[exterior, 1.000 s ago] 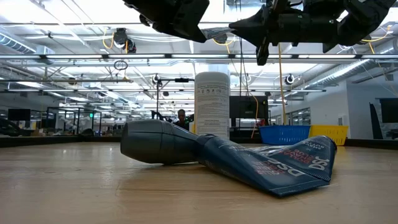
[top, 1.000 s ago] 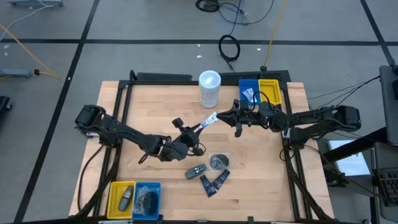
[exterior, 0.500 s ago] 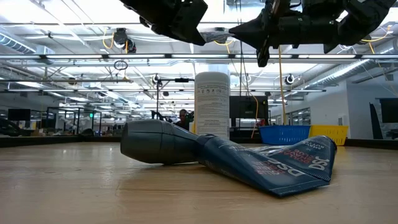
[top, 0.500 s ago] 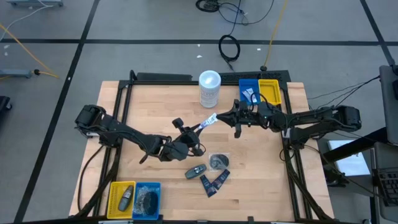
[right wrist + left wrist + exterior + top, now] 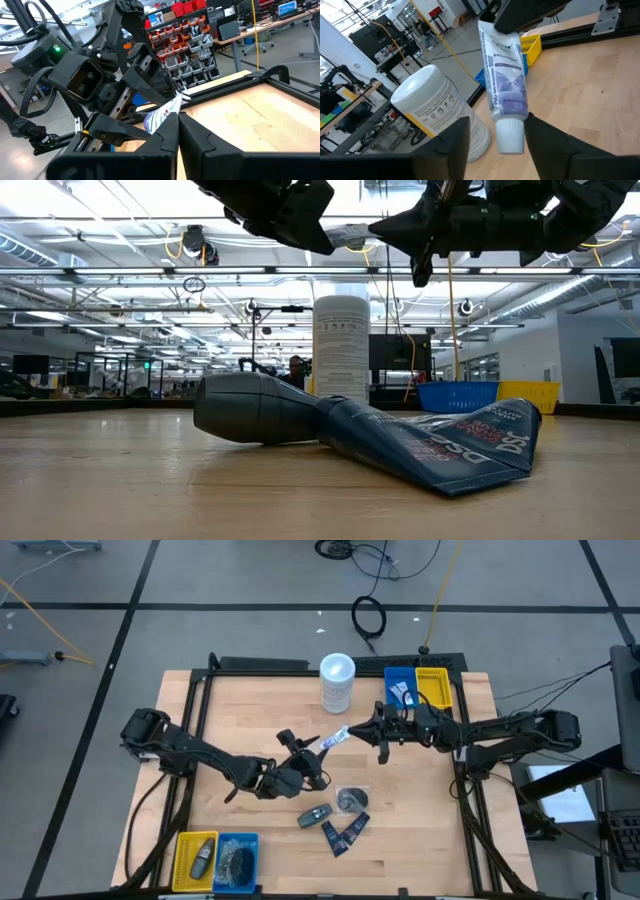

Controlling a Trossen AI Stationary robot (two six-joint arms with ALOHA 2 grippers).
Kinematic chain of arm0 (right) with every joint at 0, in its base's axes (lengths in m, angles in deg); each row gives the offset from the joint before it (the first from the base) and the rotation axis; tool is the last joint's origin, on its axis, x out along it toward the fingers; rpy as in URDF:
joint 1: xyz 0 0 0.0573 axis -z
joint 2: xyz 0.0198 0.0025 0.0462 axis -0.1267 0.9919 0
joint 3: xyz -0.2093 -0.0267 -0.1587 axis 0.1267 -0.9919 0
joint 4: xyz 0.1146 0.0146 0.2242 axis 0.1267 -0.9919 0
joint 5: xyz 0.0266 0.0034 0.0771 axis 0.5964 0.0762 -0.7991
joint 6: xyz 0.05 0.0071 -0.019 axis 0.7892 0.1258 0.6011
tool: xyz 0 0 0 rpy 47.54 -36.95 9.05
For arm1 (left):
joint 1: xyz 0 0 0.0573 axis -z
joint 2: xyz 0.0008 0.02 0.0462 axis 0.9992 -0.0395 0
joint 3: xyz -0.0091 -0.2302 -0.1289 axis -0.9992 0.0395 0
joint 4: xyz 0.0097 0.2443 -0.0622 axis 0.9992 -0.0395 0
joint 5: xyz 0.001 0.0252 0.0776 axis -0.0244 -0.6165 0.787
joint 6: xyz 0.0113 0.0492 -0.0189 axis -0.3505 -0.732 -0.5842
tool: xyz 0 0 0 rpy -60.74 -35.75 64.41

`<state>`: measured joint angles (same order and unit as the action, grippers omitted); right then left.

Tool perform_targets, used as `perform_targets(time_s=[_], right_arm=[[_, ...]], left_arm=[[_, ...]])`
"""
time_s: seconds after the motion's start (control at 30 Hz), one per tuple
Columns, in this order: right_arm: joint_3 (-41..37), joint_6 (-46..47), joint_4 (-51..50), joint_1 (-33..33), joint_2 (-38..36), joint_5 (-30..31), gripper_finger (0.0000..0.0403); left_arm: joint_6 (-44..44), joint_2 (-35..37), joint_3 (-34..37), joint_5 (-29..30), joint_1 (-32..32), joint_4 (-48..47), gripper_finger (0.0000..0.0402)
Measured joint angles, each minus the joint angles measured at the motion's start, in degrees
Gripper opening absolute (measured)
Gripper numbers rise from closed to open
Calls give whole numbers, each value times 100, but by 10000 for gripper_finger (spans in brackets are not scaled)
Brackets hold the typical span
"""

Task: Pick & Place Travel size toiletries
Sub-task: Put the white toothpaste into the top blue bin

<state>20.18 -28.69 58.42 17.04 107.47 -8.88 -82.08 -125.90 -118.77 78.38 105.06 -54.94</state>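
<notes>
Our right hand pinches the white tube; left hand gapes around its cap. A thin pinch may drop it.

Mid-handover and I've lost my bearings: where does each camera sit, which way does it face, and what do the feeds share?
High view: overhead, straight down; both arms, left gripper open, right gripper shut on the white tube.
Low view: at table-top height, facing the room; dark grey bottle in front, both arms overhead.
Left wrist view: looks past its own spread fingers at the tube and canister.
Right wrist view: looks past its own shut fingers at the left arm.
Shared: both wrist views show the tube.
</notes>
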Motion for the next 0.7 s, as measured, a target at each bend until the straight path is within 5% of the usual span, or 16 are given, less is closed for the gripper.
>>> perform_targets(time_s=[0.3, 0.7], right_arm=[[0, -133, -297, 42, -411, 14, 0], [-2, -762, -2779, 194, -1863, 1927, 0]], left_arm=[[-5, 0, -7, 117, 34, -18, 235], [-181, 0, -7, 751, 358, -74, 239]])
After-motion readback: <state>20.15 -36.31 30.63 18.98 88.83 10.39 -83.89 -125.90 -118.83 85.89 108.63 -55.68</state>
